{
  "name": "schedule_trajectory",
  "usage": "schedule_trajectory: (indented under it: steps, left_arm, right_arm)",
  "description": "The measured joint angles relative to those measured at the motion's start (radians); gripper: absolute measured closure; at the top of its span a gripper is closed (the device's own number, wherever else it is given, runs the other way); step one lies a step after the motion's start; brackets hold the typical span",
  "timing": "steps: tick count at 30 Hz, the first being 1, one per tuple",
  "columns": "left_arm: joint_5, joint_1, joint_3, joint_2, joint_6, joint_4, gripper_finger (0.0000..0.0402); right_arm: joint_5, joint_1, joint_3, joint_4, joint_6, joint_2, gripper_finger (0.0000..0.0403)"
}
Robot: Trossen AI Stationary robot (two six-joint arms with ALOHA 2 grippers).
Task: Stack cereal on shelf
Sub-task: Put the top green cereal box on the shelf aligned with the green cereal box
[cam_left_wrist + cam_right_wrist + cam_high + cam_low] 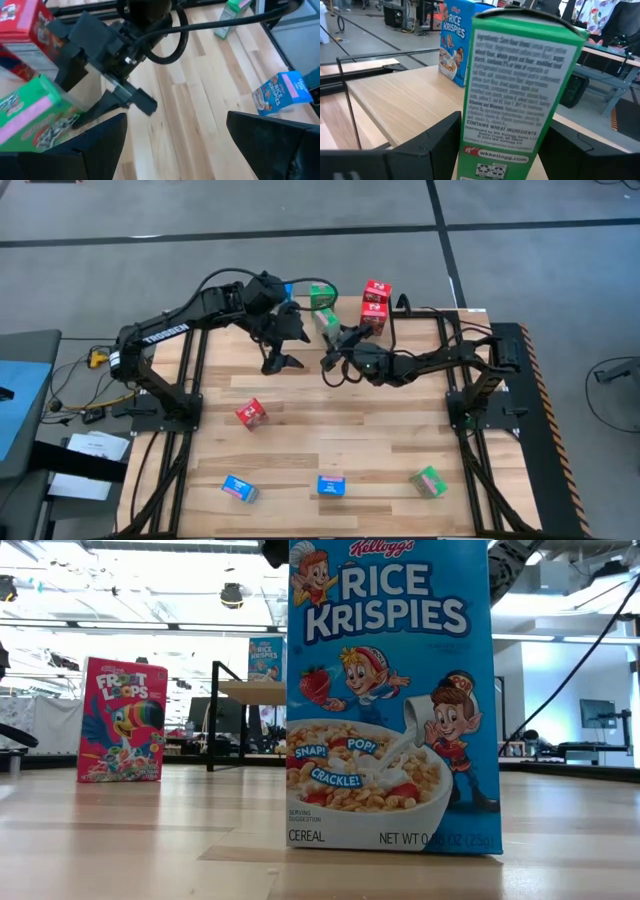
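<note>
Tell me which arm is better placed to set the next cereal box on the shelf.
Right, most likely. The right gripper already holds a green cereal box over the shelf, next to a blue box. The left gripper hangs open and empty nearby.

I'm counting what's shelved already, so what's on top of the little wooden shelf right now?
A blue Rice Krispies box stands on the shelf. The right claw holds a green box at the shelf, blocking whatever lies behind it.
</note>
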Motion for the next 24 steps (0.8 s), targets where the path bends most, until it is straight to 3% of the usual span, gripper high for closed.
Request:
schedule_trajectory:
  steps: [15,24]
  left_arm:
    - [-0.012,0.013,-0.263,0.0,0.011,0.388,0.007]
    - [-0.024,0.04,-0.333,0.001,-0.034,0.546,0.007]
  right_arm:
    - [-0.001,0.005,0.01,-0.008,0.0,0.0,0.0141]
    - [-0.001,0.014,0.01,-0.008,-0.001,0.0,0.0141]
